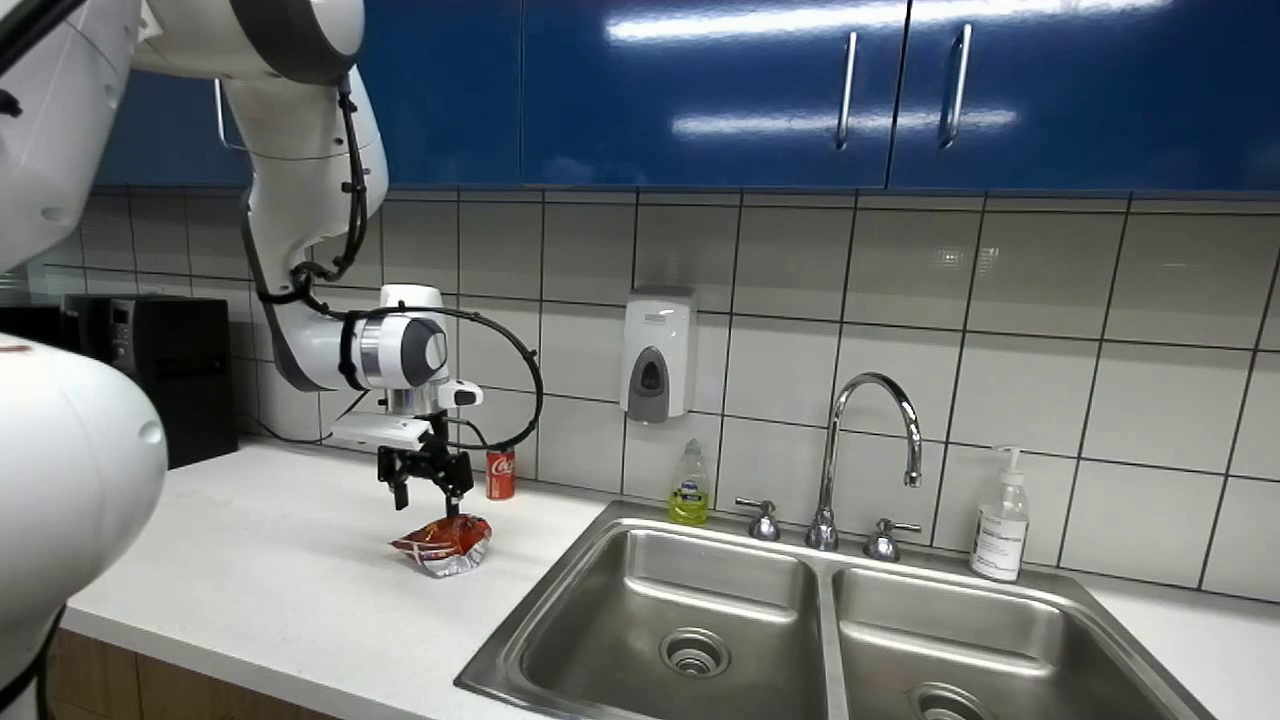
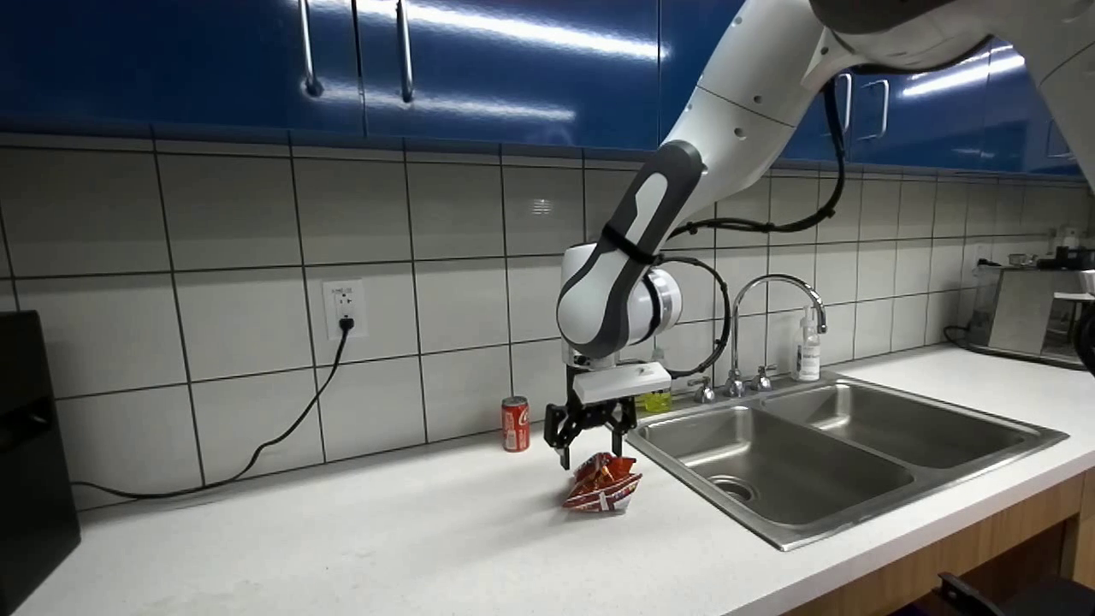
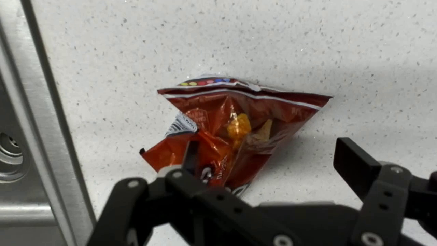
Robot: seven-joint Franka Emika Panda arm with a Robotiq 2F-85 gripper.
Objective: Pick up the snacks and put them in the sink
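The snack packet [image 3: 218, 114], red and crinkled with whitish stripes and orange marks, lies on a white speckled surface [image 1: 280, 560] near the stainless steel double-basin sink [image 1: 832, 640]. In the wrist view the sink runs along 9 o'clock from the packet. The pincer [image 2: 590, 456] points down with its jaws spread well apart, at 12 o'clock from the packet in both exterior views. Of its fingers [image 3: 356, 165], as the wrist view shows, one overlaps the packet toward 8 o'clock, while its partner stands apart from the packet between 3 and 4 o'clock; contact between the overlapping finger and the packet cannot be judged. In an exterior view, a red can [image 2: 515, 424] stands upright at 10 o'clock from the packet, near the tiled wall [image 2: 462, 389]. In an exterior view, a curved chrome faucet [image 1: 829, 470] rises at 12 o'clock on the sink; a bottle [image 1: 689, 500] of yellow-green liquid stands at 10 o'clock and a pump bottle [image 1: 1000, 540] at 2 o'clock. A white wall dispenser [image 1: 657, 355] hangs at 11 o'clock from the sink.
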